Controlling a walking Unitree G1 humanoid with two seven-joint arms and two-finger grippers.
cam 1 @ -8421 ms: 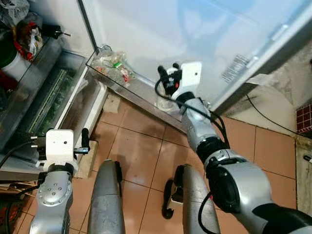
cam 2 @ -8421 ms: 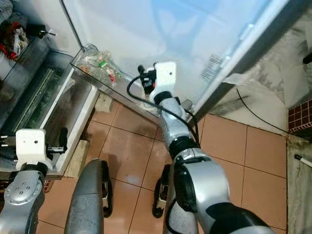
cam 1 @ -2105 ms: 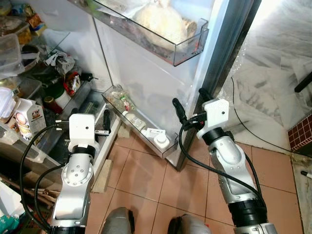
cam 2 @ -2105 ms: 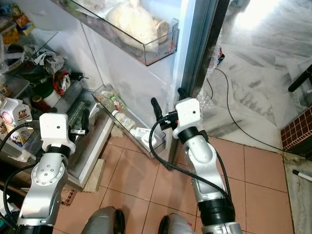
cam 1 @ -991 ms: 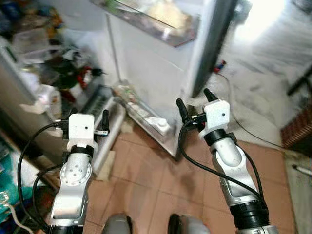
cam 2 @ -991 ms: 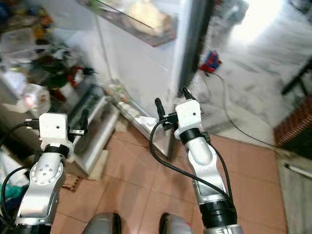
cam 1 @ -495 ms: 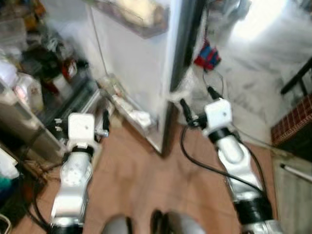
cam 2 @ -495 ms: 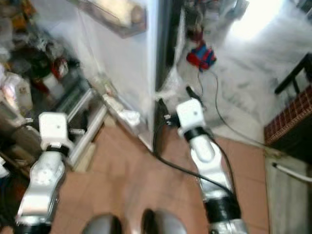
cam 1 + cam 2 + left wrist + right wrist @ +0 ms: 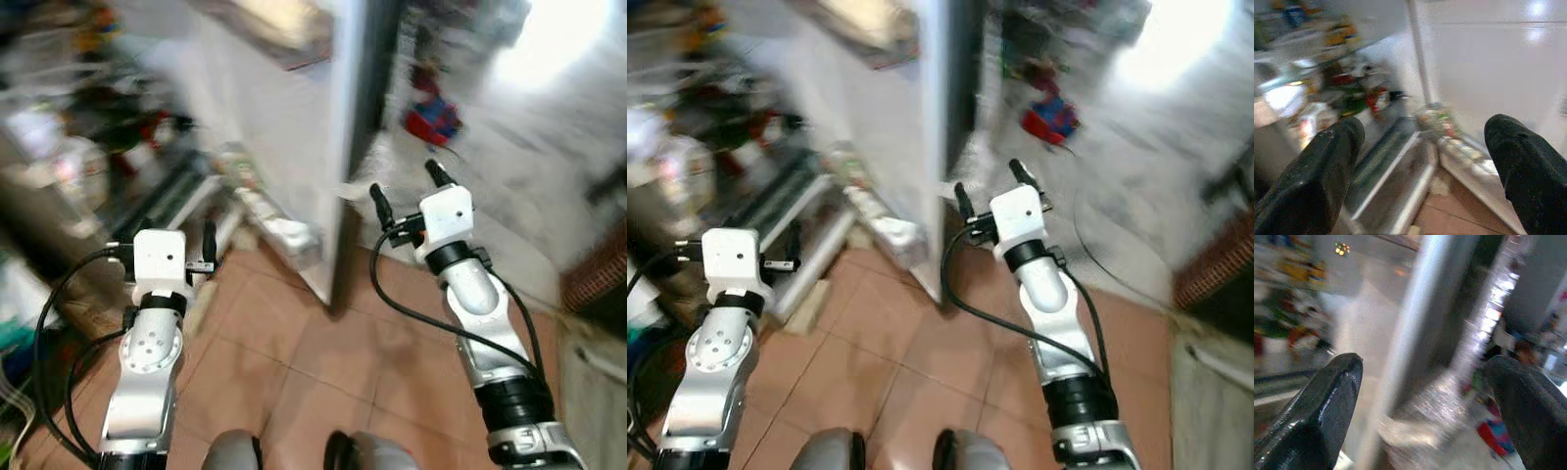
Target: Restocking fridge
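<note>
Fridge restock, mid-task, robot in transit
Both end effectors, left (image 9: 206, 245) & right (image 9: 407, 201), were spread open w/ nothing held; fridge door (image 9: 294, 147) open, more stocking prob left.

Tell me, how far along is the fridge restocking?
Some stock already sits inside: blurred items fill the shelves and the lower door bin. Nothing is in hand: the left gripper and right gripper are both open and empty. The fridge door stands open, so fetching more items and closing it seem left.

both arms raised forward, left gripper (image 9: 1422, 161) and right gripper (image 9: 1422, 396) spread, empty
</note>
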